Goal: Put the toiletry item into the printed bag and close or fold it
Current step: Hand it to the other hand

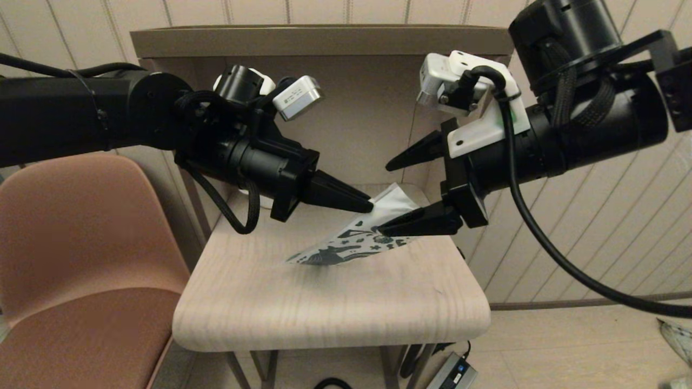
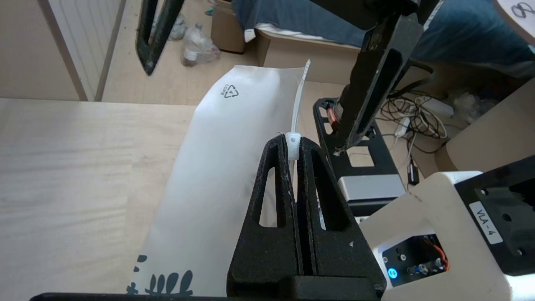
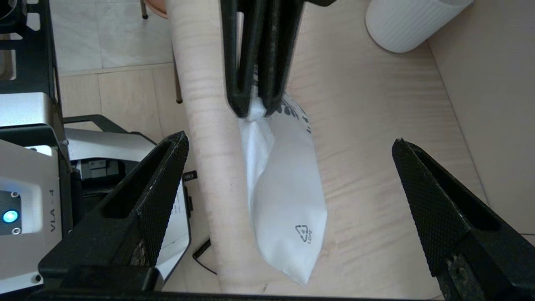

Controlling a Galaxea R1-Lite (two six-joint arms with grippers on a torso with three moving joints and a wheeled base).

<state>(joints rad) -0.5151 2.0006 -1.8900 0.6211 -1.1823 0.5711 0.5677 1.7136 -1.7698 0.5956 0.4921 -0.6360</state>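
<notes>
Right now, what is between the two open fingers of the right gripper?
In the right wrist view, the printed bag hangs there, pinched by the left gripper above the wooden table.

Pale wood-grain table (image 1: 335, 302) with rounded corners, backed by a beige upright panel (image 1: 324, 43). Pink-brown chair (image 1: 70, 254) just beside it on the left. Cream grooved wall panelling (image 1: 594, 237) behind, light tiled floor (image 1: 567, 351) below

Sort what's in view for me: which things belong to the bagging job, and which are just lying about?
In the job:
- printed bag, pinched at its zip strip by the shut left hand
- right hand, open beside the bag
- toiletry item: not visible

Lying about:
- white ribbed mug
- wooden table
- pink chair
</notes>
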